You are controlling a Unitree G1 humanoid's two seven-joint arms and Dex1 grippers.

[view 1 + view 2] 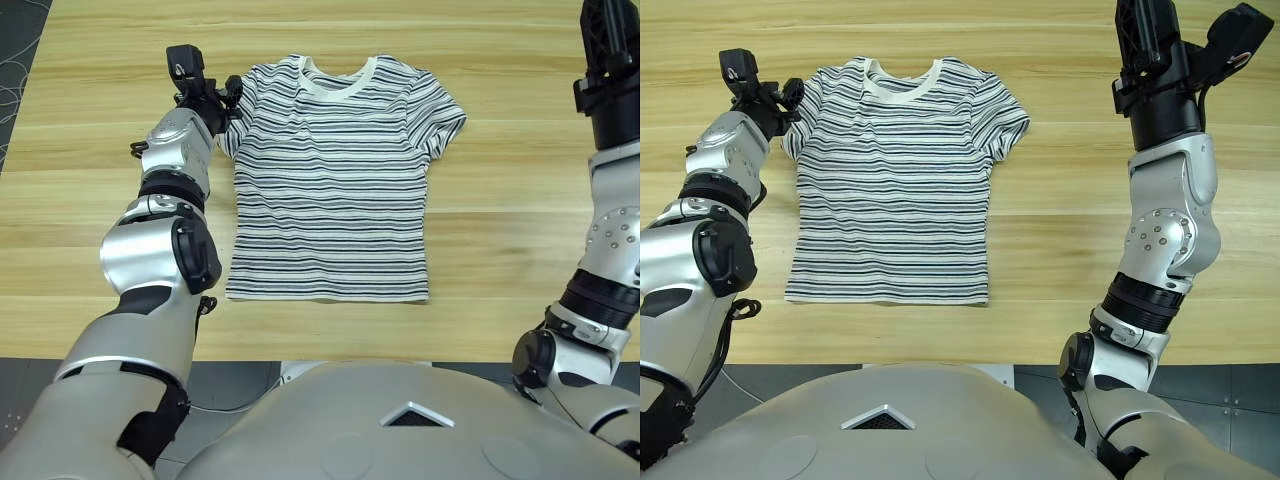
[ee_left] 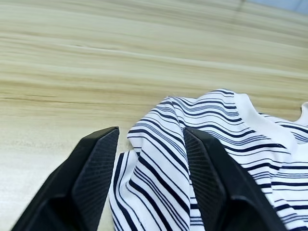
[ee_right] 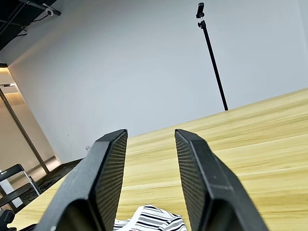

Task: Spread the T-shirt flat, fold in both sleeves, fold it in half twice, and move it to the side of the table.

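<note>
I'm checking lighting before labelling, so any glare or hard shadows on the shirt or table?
Left eye view: striped navy-and-white T-shirt and light wooden table evenly lit, no glare. Left wrist view: only soft shading in the folds of the sleeve between the black fingers. Right wrist view: plain white wall, no glare.

A light wooden table (image 3: 269,144) is stretching out ahead of the jaws of the right gripper (image 3: 151,134). Far past the jaws, a plain pale wall (image 3: 144,62) is standing, with a thin black pole (image 3: 214,62) rising before it. A dark floor (image 1: 20,60) is showing beside the table.
</note>
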